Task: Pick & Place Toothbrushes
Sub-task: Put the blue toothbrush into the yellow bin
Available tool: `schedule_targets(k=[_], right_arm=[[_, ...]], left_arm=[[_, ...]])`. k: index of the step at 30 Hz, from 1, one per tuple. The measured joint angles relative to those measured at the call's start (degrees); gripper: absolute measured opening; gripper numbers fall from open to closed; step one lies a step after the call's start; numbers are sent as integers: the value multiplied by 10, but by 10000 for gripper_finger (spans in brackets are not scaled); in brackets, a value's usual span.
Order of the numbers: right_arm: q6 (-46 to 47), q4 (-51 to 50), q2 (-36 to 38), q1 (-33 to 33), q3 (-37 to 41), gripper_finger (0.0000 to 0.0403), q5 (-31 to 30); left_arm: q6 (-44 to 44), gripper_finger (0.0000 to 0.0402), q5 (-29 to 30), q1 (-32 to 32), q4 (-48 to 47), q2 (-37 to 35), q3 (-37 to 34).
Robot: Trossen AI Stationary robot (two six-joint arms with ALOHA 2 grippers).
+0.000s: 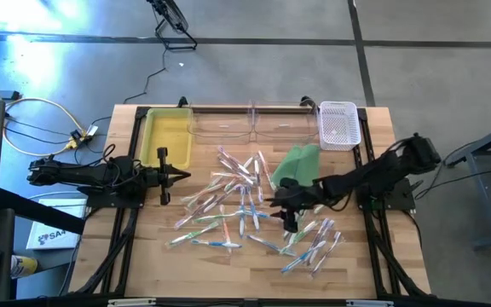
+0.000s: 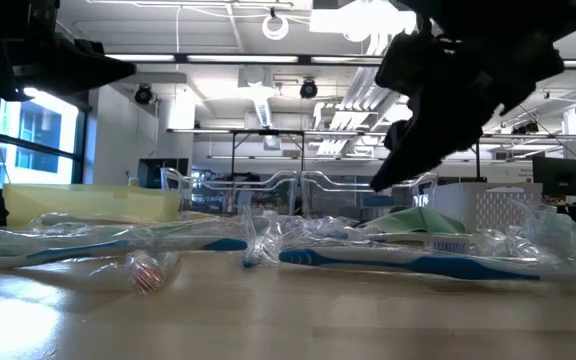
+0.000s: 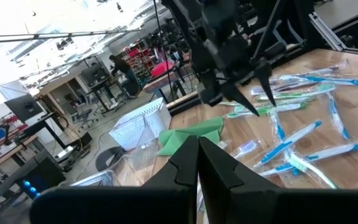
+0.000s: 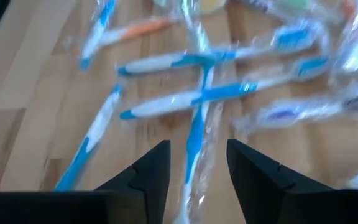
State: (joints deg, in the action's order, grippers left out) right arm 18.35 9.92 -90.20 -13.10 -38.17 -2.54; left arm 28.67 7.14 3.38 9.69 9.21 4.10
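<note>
While the right gripper point(image 4: 197, 167) hangs over the middle of the pile, its two dark fingers point(image 4: 152, 168) stand apart with nothing between them, and a blue-and-white toothbrush in a clear glossy wrapper point(image 4: 194, 134) runs lengthwise straight into the gap below. In the high view this gripper point(image 1: 289, 215) sits above the right half of the scattered toothbrushes point(image 1: 245, 209), which lie criss-crossed on the wooden slatted table point(image 1: 143, 264).

To take the brush cleanly, I judge the fingers should come down straddling the handle of that one brush, away from where a second blue-and-white brush point(image 4: 219, 93) crosses it, and close across its width. The wrappers look slippery and overlap, so a low, centred pinch seems safer than a grab at the loose film, which could drag a neighbour along.

Beside the arm lies a crumpled green cloth point(image 1: 297, 164); behind it, along the far edge, stand a white perforated plastic basket point(image 1: 339, 124), two clear plastic bins point(image 1: 254, 124) and a yellow plastic tray point(image 1: 167, 141). Which of these is meant to receive the brushes I cannot tell. The cloth lies between the pile and the basket, so a low carry that way could snag it.

The left gripper point(image 3: 197, 155) waits off to the left of the pile near the yellow tray, fingers pressed together and empty.
</note>
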Motion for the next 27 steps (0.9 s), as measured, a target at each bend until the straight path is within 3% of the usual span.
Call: schedule_targets(k=[8, 15, 27], right_arm=[[43, 13, -49, -19, 0, 154, 26], [43, -4, -65, -30, 0, 152, -30], [43, -58, -64, -28, -2, 142, -66]], left_arm=[[0, 6, 0, 0, -9, 0, 0], [0, 6, 0, 0, -9, 0, 0], [0, 6, 0, 0, -9, 0, 0]])
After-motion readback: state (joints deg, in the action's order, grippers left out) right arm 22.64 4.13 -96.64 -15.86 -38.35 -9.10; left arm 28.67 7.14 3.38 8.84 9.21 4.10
